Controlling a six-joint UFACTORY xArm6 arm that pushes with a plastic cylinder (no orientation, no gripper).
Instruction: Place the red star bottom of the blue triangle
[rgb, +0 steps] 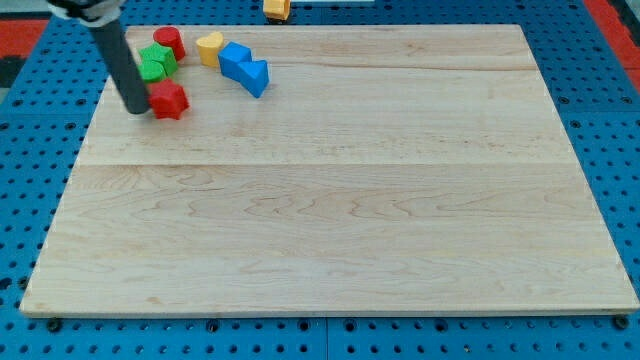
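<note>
Bare counter (330, 240) filled the near view; no pincer existed, only a rod. Its tip (136, 110) touched the red star (169, 100) on the view's left side. The blue triangle (255, 76) lay to the star's right. A steady rightward push, stopping just below the triangle, seemed advisable, avoiding the green block (156, 62).
</note>
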